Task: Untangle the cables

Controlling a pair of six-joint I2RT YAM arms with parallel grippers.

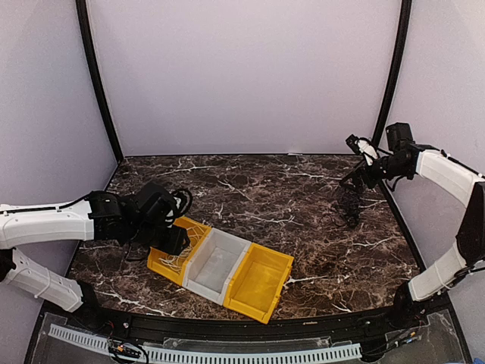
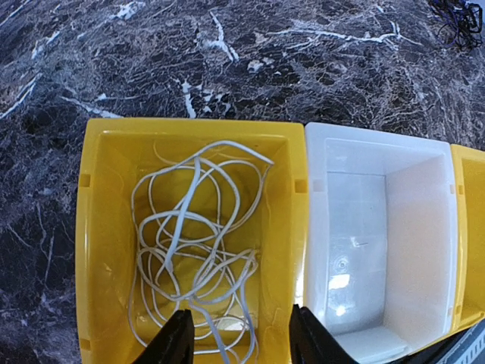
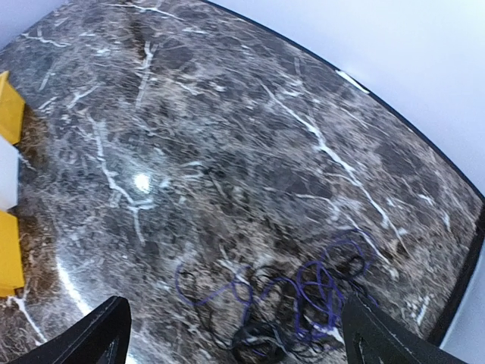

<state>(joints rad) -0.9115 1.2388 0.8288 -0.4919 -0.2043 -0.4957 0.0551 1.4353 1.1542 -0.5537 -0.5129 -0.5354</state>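
Cable (image 2: 189, 250) coiled in yellow bin (image 2: 98, 227), left hand (image 2: 239, 318) open above (right hand (image 3: 233, 322) open too)

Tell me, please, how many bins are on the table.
3, side by side in a row: left yellow bin holding white cables, white bin in the middle, right yellow bin. None seems hidden.

This looks like a robot lab cell: a dark marble worktop (image 1: 265, 189) closed in by plain pale walls (image 1: 242, 76) and black curved poles (image 1: 98, 83), with my left arm (image 1: 45, 225) and right arm (image 1: 447, 173) mounted at its near edge.
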